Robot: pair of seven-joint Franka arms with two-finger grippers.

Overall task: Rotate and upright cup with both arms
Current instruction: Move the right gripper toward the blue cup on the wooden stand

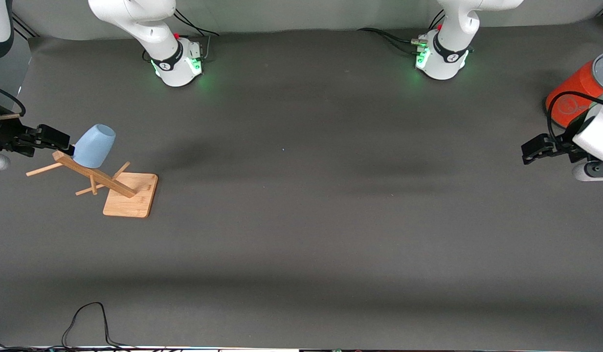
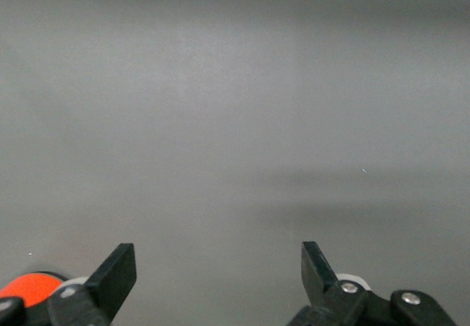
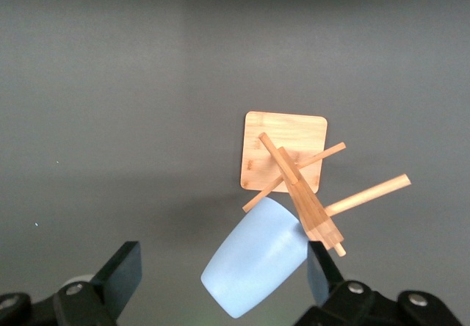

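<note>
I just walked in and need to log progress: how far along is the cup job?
Nothing looks done yet: the cup hangs upside down on a peg of the wooden rack. In hand: the right gripper, open, sits beside the cup, which shows between its fingers in the right wrist view, not yet gripped. The left gripper waits open by the orange cylinder. Left: lifting, rotating and uprighting the cup.

A wooden rack (image 1: 116, 182) stands on the grey table cover (image 1: 301, 234), toward the right arm's end of the table. It has a square flat base (image 3: 285, 150), one post that rises from it, and thin pegs that stick out of the post to several sides. Toward the left arm's end there is an orange cylinder (image 1: 572, 95) with a grey top. A black cable (image 1: 86, 325) lies in loops at the table edge nearest to the front camera.
</note>
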